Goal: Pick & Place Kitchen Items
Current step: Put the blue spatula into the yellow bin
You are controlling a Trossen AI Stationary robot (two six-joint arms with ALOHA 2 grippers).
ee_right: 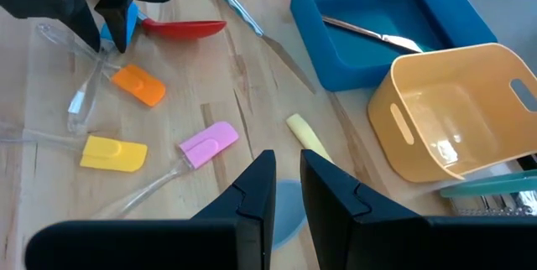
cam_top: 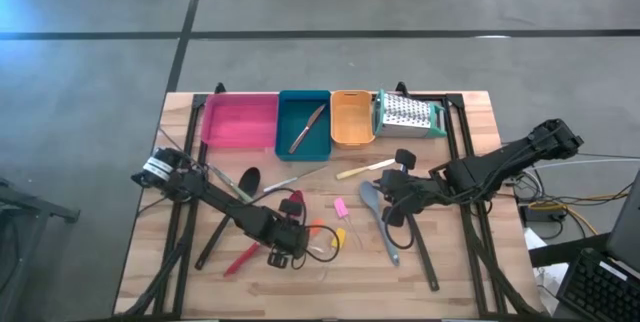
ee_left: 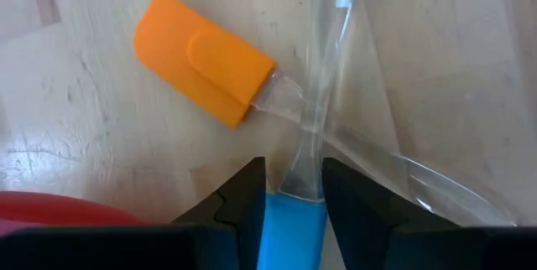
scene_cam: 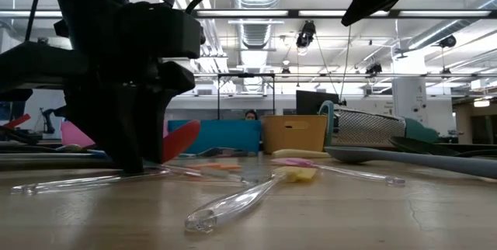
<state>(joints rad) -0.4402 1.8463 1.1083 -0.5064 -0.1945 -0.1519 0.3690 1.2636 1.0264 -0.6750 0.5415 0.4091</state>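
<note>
Both arms are dark, nearly black, built of chunky jointed segments. The left arm (cam_top: pixel 215 202) carries a white label near its base, and thin dark cables loop beside its gripper (cam_top: pixel 283 254). The right arm (cam_top: pixel 500 162) has a blocky black housing at its outer end. Each gripper's fingers (ee_right: pixel 256 194) are flat, angular black plates with stepped edges.

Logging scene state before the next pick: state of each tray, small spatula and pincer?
Pink tray: empty.
Teal tray: holds one knife.
Orange tray: empty.
Blue spatula: between the left pincer fingers.
Orange spatula: flat on table.
Pink spatula: flat on table.
Yellow spatula: flat on table.
Right pincer: nearly shut, empty.
</note>
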